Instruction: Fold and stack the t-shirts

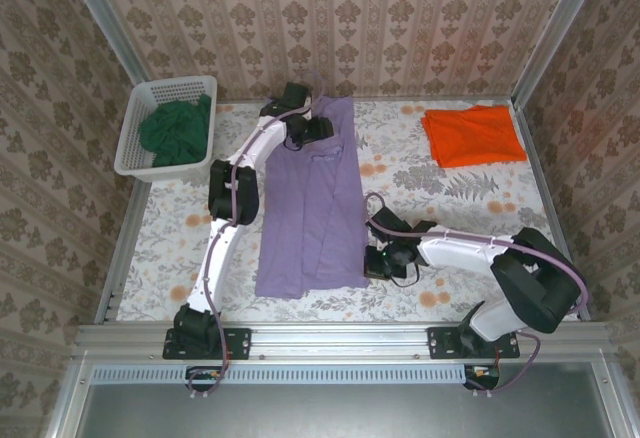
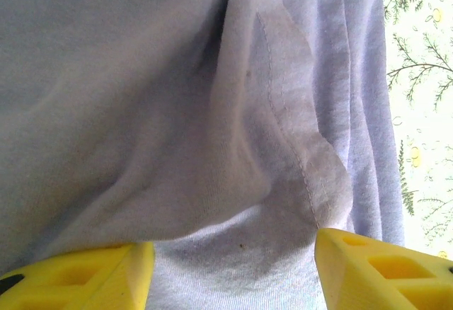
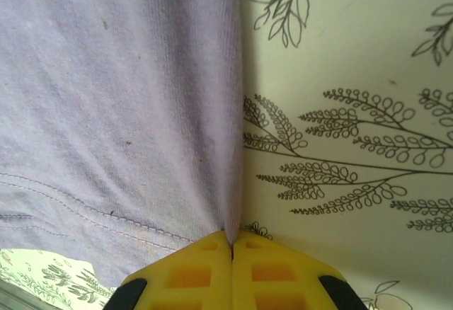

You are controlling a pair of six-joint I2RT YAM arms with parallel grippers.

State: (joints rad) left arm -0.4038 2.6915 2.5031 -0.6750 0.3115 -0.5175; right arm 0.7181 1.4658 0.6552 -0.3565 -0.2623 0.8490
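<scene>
The lilac-purple t-shirt [image 1: 310, 208] lies as a long strip down the middle of the table, its sides folded in. My left gripper [image 1: 318, 130] hovers over its far end; in the left wrist view the left gripper [image 2: 233, 271] stands open, yellow fingers [image 2: 78, 274] wide apart over rumpled purple cloth [image 2: 212, 112] and a stitched hem. My right gripper [image 1: 373, 261] sits at the shirt's near right edge. In the right wrist view the right gripper [image 3: 232, 239] is shut, pinching the purple shirt's edge [image 3: 233, 182]. An orange t-shirt [image 1: 472, 135] lies folded at the far right. A dark green t-shirt [image 1: 178, 130] is bunched in the basket.
A white lattice basket [image 1: 165, 86] stands at the far left corner. The table has a floral cloth [image 1: 450, 208] and metal rails along its sides. Patterned walls enclose the back and both sides.
</scene>
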